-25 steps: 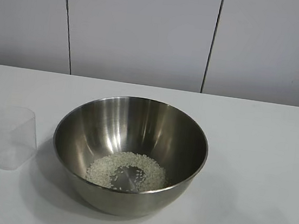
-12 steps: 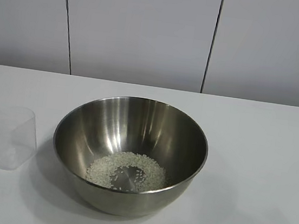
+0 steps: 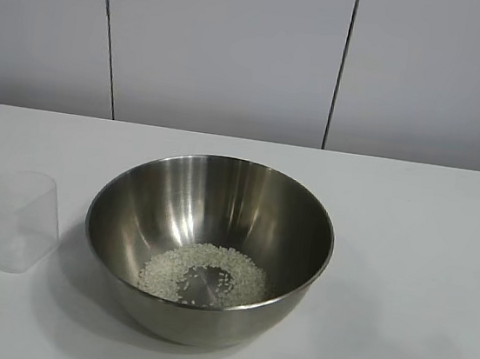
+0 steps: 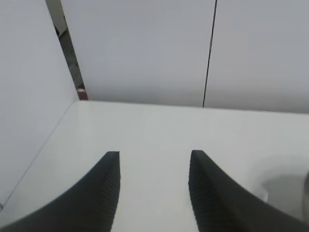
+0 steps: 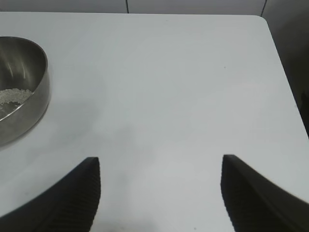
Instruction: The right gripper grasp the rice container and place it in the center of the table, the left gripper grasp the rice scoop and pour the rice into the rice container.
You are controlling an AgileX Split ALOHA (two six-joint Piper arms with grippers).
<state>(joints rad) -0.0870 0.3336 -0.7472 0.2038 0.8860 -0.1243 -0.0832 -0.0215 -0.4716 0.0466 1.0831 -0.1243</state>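
One big shiny steel bowl (image 3: 208, 247) sits in the middle of the white tabletop (image 3: 423, 255). A little pile of white rice (image 3: 203, 274) lies in its bottom. One clear plastic cup (image 3: 14, 219) stands at the lower left, just beside the bowl, with nothing in it. The left hand (image 4: 153, 166) is spread partway and holds nothing. The right hand (image 5: 161, 170) is spread wide over bare tabletop and holds nothing.

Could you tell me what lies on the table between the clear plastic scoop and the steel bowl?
Nothing: in the exterior view only bare white table, shaded by the bowl, separates it from the scoop.
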